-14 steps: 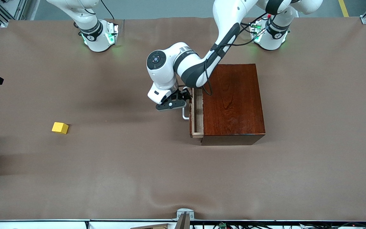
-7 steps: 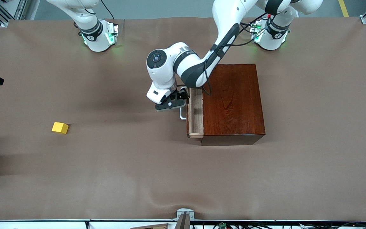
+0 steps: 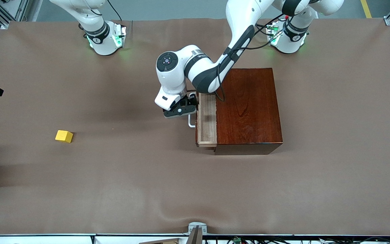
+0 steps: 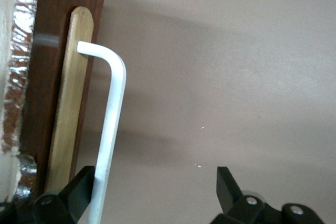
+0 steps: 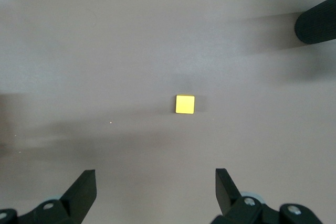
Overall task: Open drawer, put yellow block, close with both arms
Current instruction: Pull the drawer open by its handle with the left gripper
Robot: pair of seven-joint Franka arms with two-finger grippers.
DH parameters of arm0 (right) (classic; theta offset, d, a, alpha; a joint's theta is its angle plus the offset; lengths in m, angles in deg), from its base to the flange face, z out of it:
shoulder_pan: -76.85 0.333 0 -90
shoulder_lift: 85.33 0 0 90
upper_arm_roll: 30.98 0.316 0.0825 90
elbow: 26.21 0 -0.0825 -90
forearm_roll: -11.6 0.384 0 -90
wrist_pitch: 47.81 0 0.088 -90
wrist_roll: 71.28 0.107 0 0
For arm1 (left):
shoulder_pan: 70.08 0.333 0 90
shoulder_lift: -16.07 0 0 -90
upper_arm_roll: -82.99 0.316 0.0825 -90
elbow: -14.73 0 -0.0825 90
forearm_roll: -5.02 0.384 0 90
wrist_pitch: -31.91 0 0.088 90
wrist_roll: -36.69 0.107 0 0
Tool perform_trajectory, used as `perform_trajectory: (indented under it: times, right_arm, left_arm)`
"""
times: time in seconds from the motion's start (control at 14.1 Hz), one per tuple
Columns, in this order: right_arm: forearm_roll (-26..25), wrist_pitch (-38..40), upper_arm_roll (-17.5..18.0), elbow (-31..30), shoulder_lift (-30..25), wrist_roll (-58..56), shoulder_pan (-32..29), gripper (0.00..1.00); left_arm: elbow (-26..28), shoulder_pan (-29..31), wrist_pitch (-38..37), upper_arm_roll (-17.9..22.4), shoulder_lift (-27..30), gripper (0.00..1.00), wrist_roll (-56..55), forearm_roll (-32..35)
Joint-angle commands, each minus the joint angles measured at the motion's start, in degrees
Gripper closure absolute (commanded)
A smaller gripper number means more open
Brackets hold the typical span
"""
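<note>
- The left gripper (image 3: 182,109) sits at the white bar handle (image 3: 191,121) of the drawer (image 3: 207,118). In the left wrist view the fingers (image 4: 79,190) stand apart, with the handle (image 4: 113,124) running just inside one of them, so it looks hooked rather than pinched.
- The drawer sticks out partway from the dark mahogany box (image 3: 247,106), toward the right arm's end of the table, with a strip of pale wood tray showing.
- Judgement: the step in hand is the pull. To do it well, the pull should run straight along the drawer's slide, level with the table, so the tray doesn't rack and the box doesn't drag along the brown table cover (image 3: 195,189).
- A hooked handle can slip off a fingertip, so keeping the bar deep between the fingers seems smart.
- The gap probably needs to be wider than now for the cube to drop in cleanly.
- The right gripper (image 5: 152,192) hangs wide open and empty, high over the yellow block (image 5: 185,104), moving slowly on the level.
- The yellow block (image 3: 64,136) rests on the table, well apart from the drawer, at the right arm's end and slightly nearer the front camera than the handle.
</note>
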Motion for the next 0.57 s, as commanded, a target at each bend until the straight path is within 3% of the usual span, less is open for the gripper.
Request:
perform_trajectory:
  times: [0.0, 0.49]
  right_arm:
    - [0.61, -0.44, 0.68, 1.02, 1.22, -0.4, -1.37, 0.0]
    - [0.16, -2.03, 0.59, 0.84, 4.91, -0.14, -1.46, 0.0]
  left_arm:
    - [-4.48, -0.98, 4.49, -0.41, -4.13, 0.0, -2.67, -2.01]
    - [-6.77, -1.16, 4.76, -0.41, -5.1, 0.0, -3.91, -2.01]
